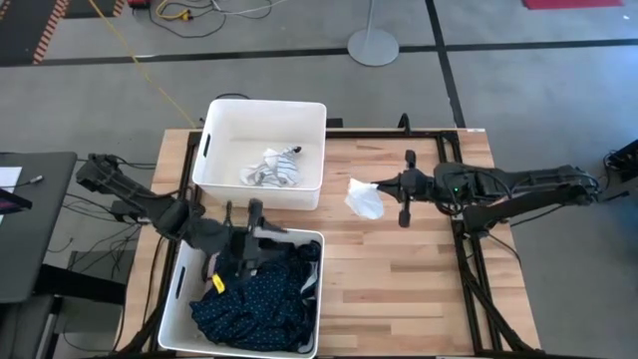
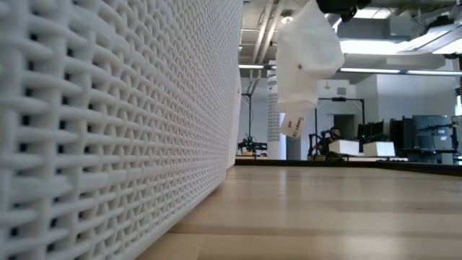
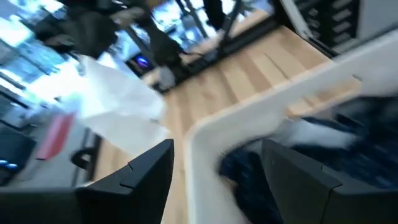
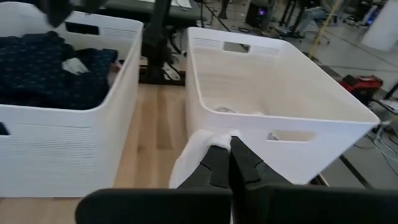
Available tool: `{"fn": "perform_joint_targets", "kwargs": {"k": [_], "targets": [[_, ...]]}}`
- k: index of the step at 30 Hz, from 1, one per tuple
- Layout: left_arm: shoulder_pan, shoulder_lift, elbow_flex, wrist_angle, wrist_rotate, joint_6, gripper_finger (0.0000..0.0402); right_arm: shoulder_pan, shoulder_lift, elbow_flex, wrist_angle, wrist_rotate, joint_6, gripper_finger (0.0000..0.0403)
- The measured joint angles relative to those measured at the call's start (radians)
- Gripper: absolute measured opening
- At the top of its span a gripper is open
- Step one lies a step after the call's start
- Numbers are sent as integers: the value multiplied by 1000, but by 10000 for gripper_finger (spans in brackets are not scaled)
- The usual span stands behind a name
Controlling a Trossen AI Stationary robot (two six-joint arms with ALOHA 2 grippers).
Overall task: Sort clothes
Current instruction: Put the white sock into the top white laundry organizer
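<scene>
White sock pinched in fully closed right pincer, hanging above bench just beside far bin. Mid-carry; next, handover to left pincer. Left pincer parted, empty, over near bin of dark clothes.

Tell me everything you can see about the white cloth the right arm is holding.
The white cloth is a small, soft, white fabric piece with printed lettering at its lower end, crumpled and limp. It hangs from the right pincer, which is shut on its upper edge. In the low view it dangles clear above the wooden table, touching nothing else. It sits just beside the far white bin, outside it, on the side toward the right arm. Whether it is a sock cannot be told.
</scene>
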Motion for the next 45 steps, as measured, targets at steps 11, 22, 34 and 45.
{"fn": "perform_joint_targets", "kwargs": {"k": [11, 22, 34, 45], "targets": [[226, 57, 0, 274, 223, 135, 235, 100, 0, 17, 35, 0, -53, 0], [414, 211, 1, 572, 451, 161, 235, 207, 40, 135, 42, -2, -157, 0], [510, 364, 82, 645, 693, 51, 235, 234, 155, 231, 26, -7, -232, 0], [483, 384, 145, 554, 719, 184, 102, 234, 189, 264, -30, -8, -232, 0]]}}
